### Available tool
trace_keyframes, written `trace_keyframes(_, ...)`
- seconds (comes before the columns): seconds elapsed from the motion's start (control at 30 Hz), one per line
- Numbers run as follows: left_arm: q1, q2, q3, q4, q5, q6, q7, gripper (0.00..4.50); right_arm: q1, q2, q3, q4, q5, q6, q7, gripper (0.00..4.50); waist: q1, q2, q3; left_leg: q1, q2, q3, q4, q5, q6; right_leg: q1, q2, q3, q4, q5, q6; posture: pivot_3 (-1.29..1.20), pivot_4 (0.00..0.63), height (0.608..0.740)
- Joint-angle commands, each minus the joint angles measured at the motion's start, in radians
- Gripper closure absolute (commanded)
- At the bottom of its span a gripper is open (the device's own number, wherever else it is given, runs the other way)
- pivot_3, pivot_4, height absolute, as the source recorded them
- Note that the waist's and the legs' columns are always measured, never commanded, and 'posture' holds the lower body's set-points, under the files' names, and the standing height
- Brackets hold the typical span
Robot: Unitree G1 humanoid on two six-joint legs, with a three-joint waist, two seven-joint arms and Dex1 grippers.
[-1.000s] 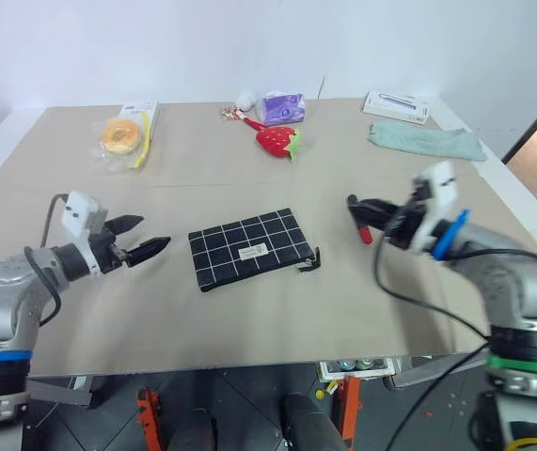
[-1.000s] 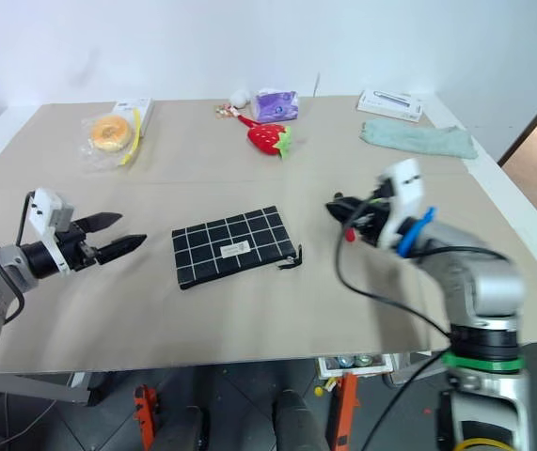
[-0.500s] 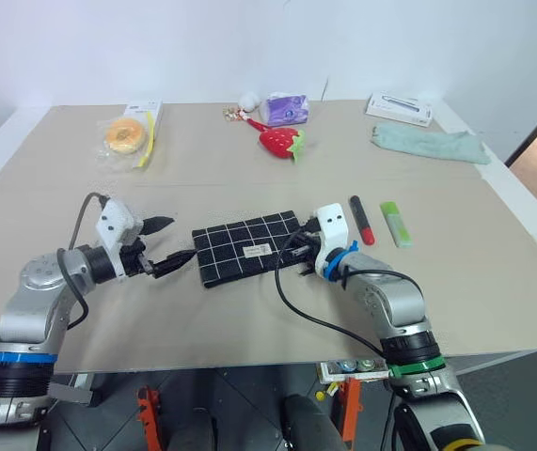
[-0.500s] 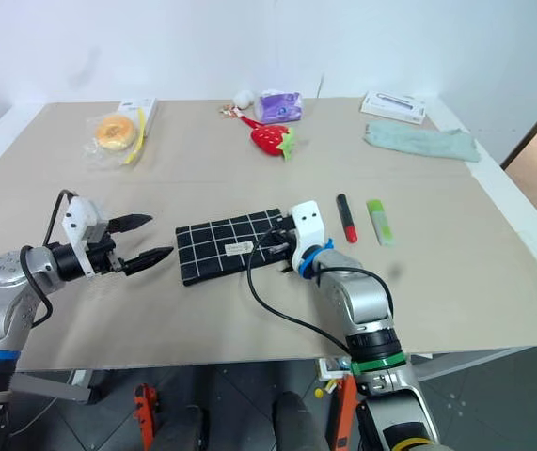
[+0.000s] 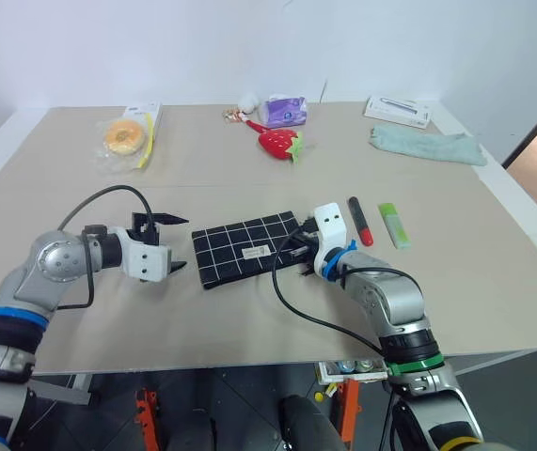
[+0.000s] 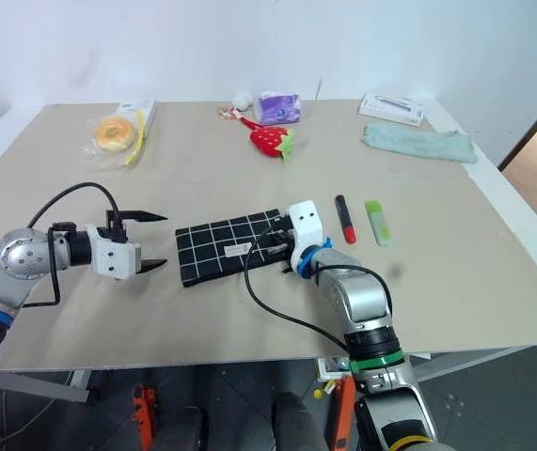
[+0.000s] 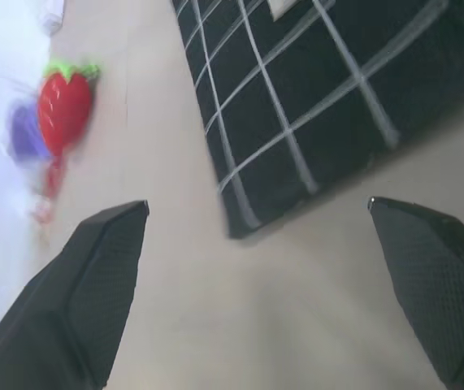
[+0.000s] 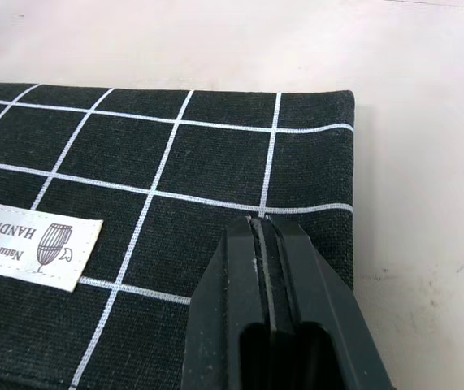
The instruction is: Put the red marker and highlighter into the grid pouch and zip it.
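Note:
The grid pouch lies flat mid-table, black with white lines and a small white label. My right gripper rests on its right end, fingers shut over the fabric, with nothing visible between them. The left gripper hovers just off the pouch's left end, open wide, with the pouch's corner ahead of its fingers. The red marker, black with a red end, lies to the right of the pouch. The light-green highlighter lies beside it, farther right.
At the back stand a red strawberry toy, a purple packet, a bagged doughnut, a white box and a pale green cloth. The table's front edge runs close below both arms.
My right arm swung left and down onto the pouch's right end and shut, uncovering the marker and highlighter. The left gripper rolled over and edged toward the pouch, still open.

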Motion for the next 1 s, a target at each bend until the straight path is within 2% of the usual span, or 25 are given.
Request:
trace_keyframes(0.03, -0.032, 0.003, -0.067, 0.106, 0.169, -0.174, 0.146, 0.00, 0.015, 0.012, 0.009, 0.013, -0.008, 0.031, -0.005, 4.46, -0.002, 0.000, 0.000, 0.000, 0.000, 0.000, 0.000, 0.000, 0.000, 0.000, 0.000, 0.000, 0.000, 0.000, 0.000, 0.00, 0.150, 0.740)
trace_keyframes(0.2, -0.085, -0.040, -0.133, 0.246, 0.360, -0.249, 0.407, 0.00, 0.019, 0.021, 0.003, -0.007, -0.009, 0.035, -0.007, 4.46, 0.003, 0.003, -0.003, 0.001, -0.001, 0.000, 0.000, 0.000, 0.001, 0.002, 0.000, 0.000, 0.000, 0.001, 0.002, 0.00, 0.150, 0.740)
trace_keyframes(0.4, -0.173, -0.099, -0.212, 0.328, 0.494, -0.258, 0.619, 0.00, 0.028, 0.026, 0.002, -0.032, -0.010, 0.041, -0.004, 4.46, 0.007, 0.006, -0.005, 0.005, -0.002, -0.001, 0.001, 0.003, 0.004, 0.008, -0.001, 0.000, 0.000, 0.001, 0.003, 0.00, 0.150, 0.740)
trace_keyframes(0.77, -0.318, -0.169, -0.317, 0.470, 0.523, -0.267, 0.706, 0.00, 0.031, 0.031, -0.009, -0.041, -0.013, 0.041, -0.013, 4.46, 0.003, 0.006, -0.005, 0.004, -0.002, -0.002, 0.000, 0.003, 0.004, 0.007, -0.001, 0.000, 0.000, 0.001, 0.004, 0.00, 0.150, 0.740)
trace_keyframes(0.8, -0.326, -0.173, -0.324, 0.481, 0.523, -0.270, 0.710, 0.41, 0.030, 0.032, -0.009, -0.041, -0.014, 0.041, -0.015, 4.50, 0.004, 0.006, -0.005, 0.004, -0.002, -0.002, 0.000, 0.003, 0.004, 0.007, -0.001, 0.000, 0.000, 0.001, 0.004, 0.00, 0.150, 0.740)
trace_keyframes(1.0, -0.350, -0.186, -0.341, 0.526, 0.476, -0.310, 0.672, 1.67, 0.030, 0.035, -0.015, -0.043, -0.013, 0.037, -0.024, 4.50, 0.003, 0.006, -0.005, 0.003, -0.002, -0.002, 0.000, 0.003, 0.004, 0.007, -0.001, 0.000, 0.000, 0.001, 0.004, 0.00, 0.150, 0.740)
